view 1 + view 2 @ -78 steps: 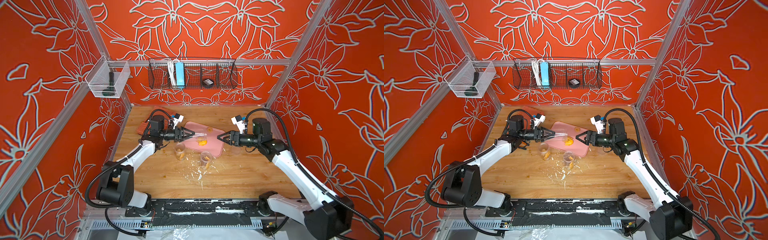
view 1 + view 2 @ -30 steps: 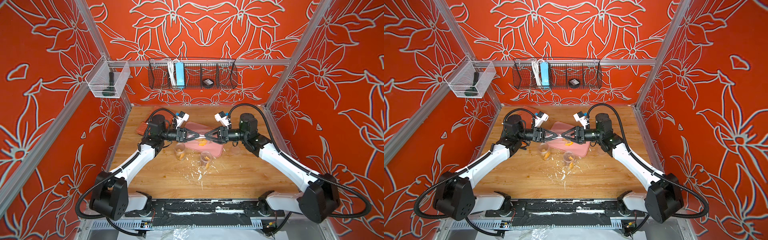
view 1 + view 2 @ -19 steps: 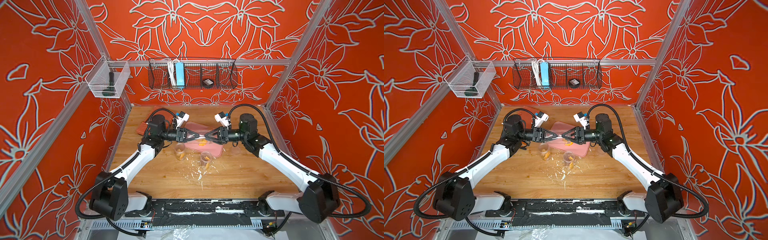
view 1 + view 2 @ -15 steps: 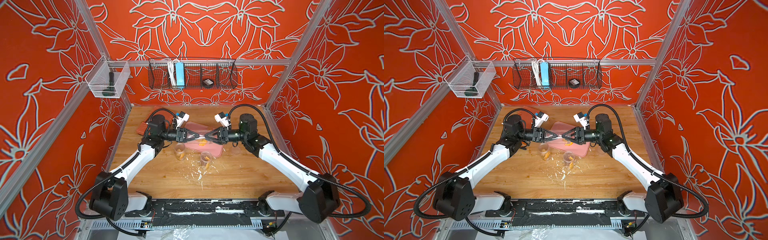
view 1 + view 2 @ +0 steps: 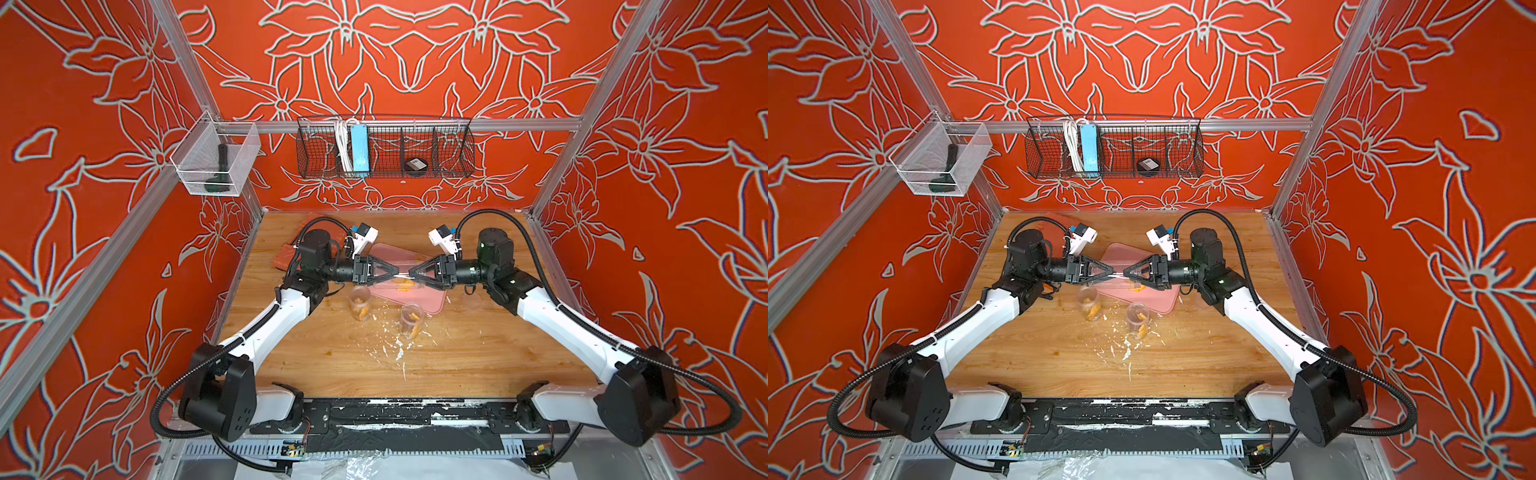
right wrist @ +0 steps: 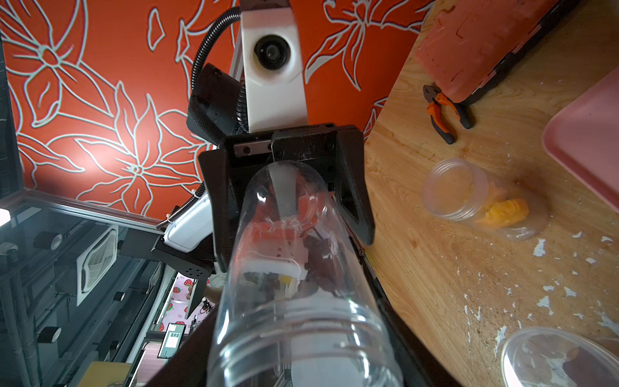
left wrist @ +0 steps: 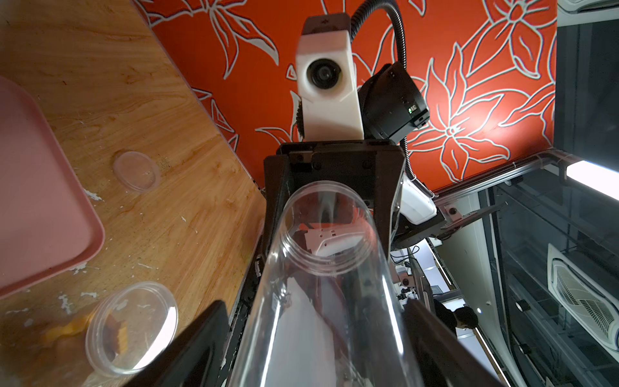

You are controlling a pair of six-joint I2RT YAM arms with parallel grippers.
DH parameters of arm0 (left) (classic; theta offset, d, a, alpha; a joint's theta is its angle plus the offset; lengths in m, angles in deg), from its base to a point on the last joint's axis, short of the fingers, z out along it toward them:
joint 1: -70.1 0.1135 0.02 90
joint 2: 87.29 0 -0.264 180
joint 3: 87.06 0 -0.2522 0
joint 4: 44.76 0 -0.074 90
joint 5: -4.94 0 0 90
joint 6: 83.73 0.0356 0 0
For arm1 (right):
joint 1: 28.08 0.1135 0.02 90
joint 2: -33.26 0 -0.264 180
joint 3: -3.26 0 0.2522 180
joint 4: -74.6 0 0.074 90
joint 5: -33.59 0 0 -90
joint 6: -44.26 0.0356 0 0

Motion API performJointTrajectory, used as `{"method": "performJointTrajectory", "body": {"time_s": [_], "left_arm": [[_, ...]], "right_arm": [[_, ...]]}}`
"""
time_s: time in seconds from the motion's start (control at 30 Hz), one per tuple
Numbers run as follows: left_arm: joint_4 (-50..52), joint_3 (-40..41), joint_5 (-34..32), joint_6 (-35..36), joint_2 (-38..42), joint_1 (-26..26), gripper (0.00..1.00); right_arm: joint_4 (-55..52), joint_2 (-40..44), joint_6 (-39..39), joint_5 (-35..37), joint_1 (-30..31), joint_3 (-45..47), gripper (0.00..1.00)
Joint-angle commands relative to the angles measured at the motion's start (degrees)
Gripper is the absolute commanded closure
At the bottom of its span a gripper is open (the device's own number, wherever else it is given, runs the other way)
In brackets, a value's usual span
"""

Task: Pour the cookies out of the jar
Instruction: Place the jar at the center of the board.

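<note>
An empty clear jar (image 5: 401,274) (image 5: 1118,274) hangs level above the pink tray (image 5: 428,297), between the two grippers, which meet tip to tip. My right gripper (image 5: 412,274) (image 6: 294,335) is shut on its threaded mouth end (image 6: 301,331). My left gripper (image 5: 394,274) (image 7: 315,305) is open around the jar (image 7: 321,301), with a gap on each side of the jar's base end. A few orange cookies (image 5: 403,285) (image 5: 1135,287) lie on the tray under the jar.
Two more clear jars (image 5: 360,302) (image 5: 411,319) holding cookies stand in front of the tray, among white crumbs (image 5: 399,353). A loose clear lid (image 5: 471,300) lies right of the tray. Pliers (image 6: 442,110) and an orange case (image 6: 485,43) lie at the back left.
My left jaws have opened off the jar while my right jaws have closed onto it. My right arm has come left to the jar, and my left arm has risen a little.
</note>
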Motion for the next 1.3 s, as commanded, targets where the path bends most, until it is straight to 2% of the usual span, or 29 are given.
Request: {"method": "performJointTrajectory", "body": {"time_s": [0.0, 0.23, 0.4, 0.6, 0.77, 0.87, 1.0, 1.1, 1.27], "left_arm": [[-0.4, 0.1, 0.4, 0.1, 1.2, -0.1, 0.13], [0.8, -0.5, 0.0, 0.7, 1.3, -0.1, 0.09], [8.3, -1.5, -2.2, 4.8, 2.7, 0.9, 0.07], [14.3, -1.0, -4.6, 6.4, 6.0, 5.2, 0.06], [21.1, -0.6, -9.8, 9.3, 10.7, 9.3, 0.05], [22.7, 1.2, -13.1, 9.8, 13.4, 9.5, 0.05], [26.8, 2.1, -15.5, 13.2, 16.1, 9.6, 0.05], [30.7, 2.1, -18.0, 16.0, 17.8, 9.6, 0.05], [32.2, 3.9, -19.6, 17.2, 21.3, 9.5, 0.05]], "right_arm": [[1.6, 0.2, -0.6, -0.6, 0.3, 0.5, 0.33], [-0.3, 0.4, -1.8, 0.2, 0.3, 0.4, 0.34], [-0.7, 0.4, -1.2, 1.2, -1.0, 0.5, 0.37], [-0.4, 0.5, -0.1, 0.3, -4.5, 0.7, 0.38], [-3.4, 1.5, -1.0, -0.2, -10.7, 0.5, 0.39], [-10.4, 1.5, -4.2, 1.2, -14.6, -1.2, 0.4], [-24.5, 0.4, -12.7, 5.4, -17.7, -5.6, 0.4], [-33.4, -0.8, -18.8, 11.0, -18.9, -8.9, 0.41], [-48.1, -4.2, -28.5, 24.2, -19.3, -15.5, 0.41]]}}
